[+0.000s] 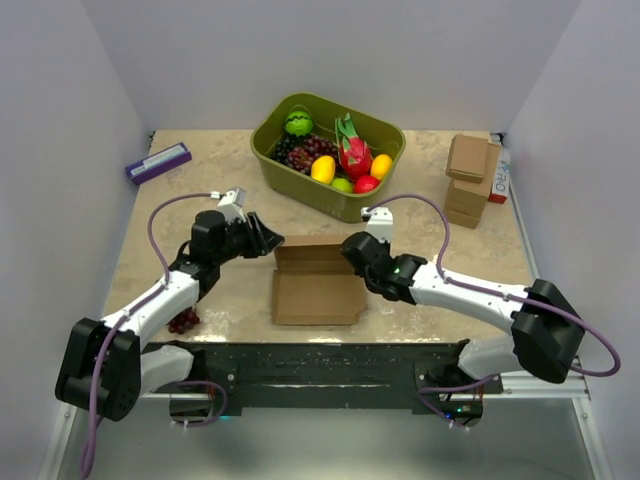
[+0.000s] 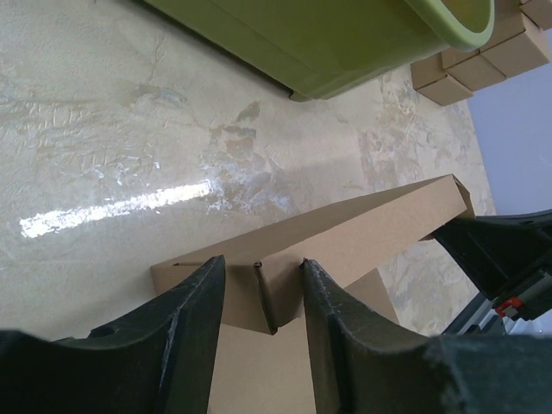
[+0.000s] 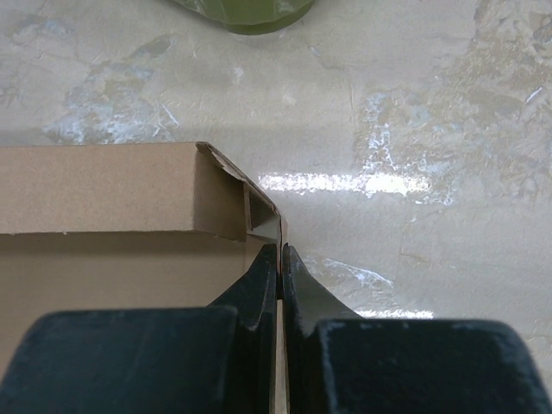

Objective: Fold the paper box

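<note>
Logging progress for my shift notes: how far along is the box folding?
Done: the paper box has its back wall standing. In hand: the right gripper is pinched shut on the thin right side wall at the back corner; the left gripper straddles the left corner flap, jaws apart. Left: the front panel lies flat and open, nothing closed over.

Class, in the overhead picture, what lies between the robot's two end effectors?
The paper box, its back wall raised, fills the stretch between the left end effector and the right end effector. The top view shows this.
</note>
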### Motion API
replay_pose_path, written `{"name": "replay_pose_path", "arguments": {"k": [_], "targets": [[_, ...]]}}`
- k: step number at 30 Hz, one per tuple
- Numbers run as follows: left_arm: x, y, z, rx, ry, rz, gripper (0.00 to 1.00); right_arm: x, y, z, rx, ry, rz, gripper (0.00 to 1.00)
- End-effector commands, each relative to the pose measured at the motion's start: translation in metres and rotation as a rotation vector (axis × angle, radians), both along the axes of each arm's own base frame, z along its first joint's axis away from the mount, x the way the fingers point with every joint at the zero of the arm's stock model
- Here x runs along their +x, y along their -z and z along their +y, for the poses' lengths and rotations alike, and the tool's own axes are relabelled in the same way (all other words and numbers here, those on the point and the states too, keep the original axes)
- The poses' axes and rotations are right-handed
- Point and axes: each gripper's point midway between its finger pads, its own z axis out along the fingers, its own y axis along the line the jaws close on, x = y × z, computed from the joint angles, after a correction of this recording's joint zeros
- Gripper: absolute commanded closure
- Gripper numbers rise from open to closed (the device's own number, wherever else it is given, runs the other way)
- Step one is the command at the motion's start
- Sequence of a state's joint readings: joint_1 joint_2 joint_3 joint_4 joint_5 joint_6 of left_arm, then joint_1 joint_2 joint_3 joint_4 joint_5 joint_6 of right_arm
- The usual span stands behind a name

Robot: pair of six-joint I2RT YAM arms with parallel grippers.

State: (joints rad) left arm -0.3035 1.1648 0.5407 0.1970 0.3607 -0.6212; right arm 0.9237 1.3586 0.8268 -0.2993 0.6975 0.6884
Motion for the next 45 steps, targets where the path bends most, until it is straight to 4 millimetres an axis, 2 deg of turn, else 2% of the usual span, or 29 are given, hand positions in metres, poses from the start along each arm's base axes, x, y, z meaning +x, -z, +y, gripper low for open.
{"name": "replay_pose_path", "arguments": {"k": [1, 10, 16, 23, 26, 27, 28, 31, 32, 35, 38, 40, 41, 43, 44, 45], "targets": [[-0.010, 0.013, -0.001, 0.014, 0.019, 0.024, 0.57, 0.007, -0.023, 0.019, 0.068, -0.016, -0.014, 1.00], [-0.018, 0.020, -0.014, 0.020, 0.061, 0.016, 0.64, 0.004, -0.026, 0.045, 0.153, -0.085, 0.030, 1.00], [-0.019, 0.022, -0.017, 0.053, 0.066, -0.003, 0.66, 0.007, -0.022, 0.033, 0.075, -0.047, 0.028, 1.00], [-0.018, 0.015, -0.021, 0.076, 0.071, -0.040, 0.66, 0.007, -0.031, 0.028, 0.032, -0.092, 0.006, 1.00], [-0.010, -0.005, -0.024, 0.075, 0.067, -0.094, 0.60, 0.004, -0.027, 0.022, 0.023, -0.077, 0.011, 1.00], [-0.007, -0.012, -0.024, 0.078, 0.063, -0.108, 0.55, 0.004, -0.026, 0.021, 0.021, -0.069, 0.013, 1.00], [-0.003, -0.015, -0.020, 0.103, 0.046, -0.125, 0.42, 0.003, -0.024, 0.019, 0.025, -0.058, 0.016, 1.00], [0.010, -0.041, -0.006, 0.156, -0.031, -0.190, 0.28, 0.003, -0.025, 0.018, 0.035, -0.044, 0.009, 1.00], [0.011, -0.058, -0.002, 0.162, -0.054, -0.229, 0.27, 0.004, -0.025, 0.018, 0.039, -0.042, 0.007, 1.00], [0.010, -0.086, 0.010, 0.236, -0.140, -0.316, 0.26, 0.004, -0.025, 0.017, 0.031, -0.032, 0.011, 1.00], [-0.006, -0.097, 0.005, 0.269, -0.173, -0.377, 0.27, 0.003, -0.023, 0.014, 0.029, -0.015, 0.015, 1.00], [-0.021, -0.097, -0.013, 0.235, -0.139, -0.399, 0.31, 0.003, -0.023, 0.013, 0.028, -0.008, 0.013, 1.00], [-0.029, -0.082, -0.019, 0.235, -0.113, -0.382, 0.32, 0.004, -0.024, 0.013, 0.031, -0.005, 0.010, 1.00], [-0.049, -0.073, -0.051, 0.156, -0.015, -0.376, 0.38, 0.005, -0.025, 0.012, 0.029, 0.005, 0.006, 1.00], [-0.057, -0.048, -0.061, 0.175, 0.027, -0.332, 0.39, 0.005, -0.026, 0.012, 0.030, 0.005, 0.005, 1.00], [-0.072, -0.039, -0.078, 0.163, 0.089, -0.317, 0.39, 0.006, -0.025, 0.011, 0.027, 0.010, 0.004, 1.00]]}}
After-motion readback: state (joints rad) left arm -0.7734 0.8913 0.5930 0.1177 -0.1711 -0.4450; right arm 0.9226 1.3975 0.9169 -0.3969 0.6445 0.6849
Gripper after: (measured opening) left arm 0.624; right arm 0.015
